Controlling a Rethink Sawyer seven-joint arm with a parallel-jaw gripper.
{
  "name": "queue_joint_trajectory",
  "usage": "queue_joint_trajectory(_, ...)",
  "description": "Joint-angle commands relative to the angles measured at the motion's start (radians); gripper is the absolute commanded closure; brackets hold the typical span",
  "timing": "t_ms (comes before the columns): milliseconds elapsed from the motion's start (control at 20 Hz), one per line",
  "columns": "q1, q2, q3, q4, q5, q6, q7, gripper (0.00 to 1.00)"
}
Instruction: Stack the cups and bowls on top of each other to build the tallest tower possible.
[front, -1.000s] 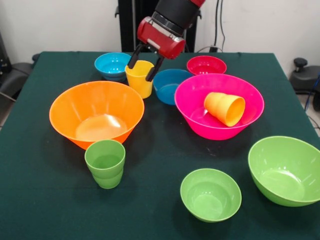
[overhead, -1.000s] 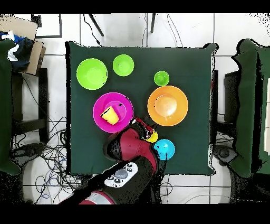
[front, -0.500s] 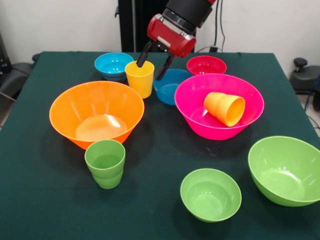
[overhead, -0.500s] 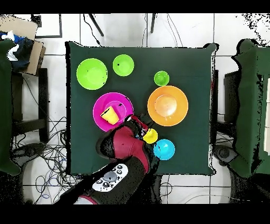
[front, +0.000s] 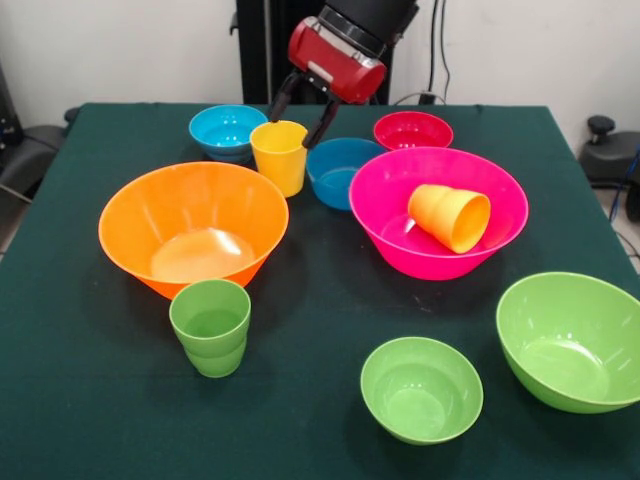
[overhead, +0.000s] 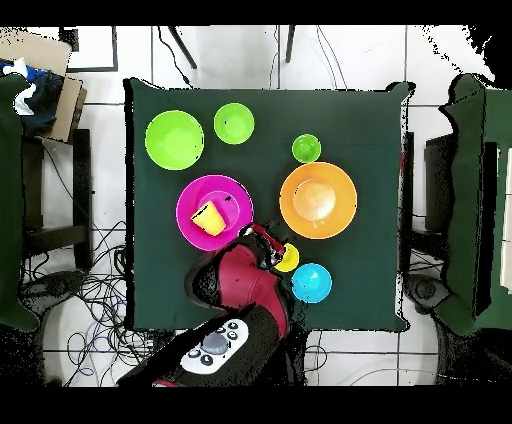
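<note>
My gripper (front: 303, 111) hangs open just above and behind the upright yellow cup (front: 280, 155), its two dark fingers spread and holding nothing. An orange-yellow cup (front: 450, 216) lies on its side inside the large hot pink bowl (front: 392, 190). The green cup (front: 210, 325) stands upright in front of the large orange bowl (front: 193, 225). Behind and beside the yellow cup sit the light blue bowl (front: 225, 130), the darker blue bowl (front: 340, 172) and the red-pink bowl (front: 412, 130). In the overhead view the arm hides the darker blue and red-pink bowls, and the yellow cup (overhead: 287, 258) shows beside the gripper (overhead: 270, 245).
A small lime green bowl (front: 421, 388) and a large lime green bowl (front: 572, 340) stand at the front right of the dark green table (front: 320, 290). Chairs and cables surround the table in the overhead view.
The gripper's fingers straddled the yellow cup's rim a second ago; they have since lifted off it and risen. The cup stays where it stood.
</note>
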Motion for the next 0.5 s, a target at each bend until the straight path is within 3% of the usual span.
queue_joint_trajectory(50, -0.032, -0.025, 0.146, 0.096, -0.052, -0.032, 0.123, 0.0)
queue_joint_trajectory(500, 0.002, -0.008, 0.136, 0.068, -0.009, 0.0, 0.123, 0.0)
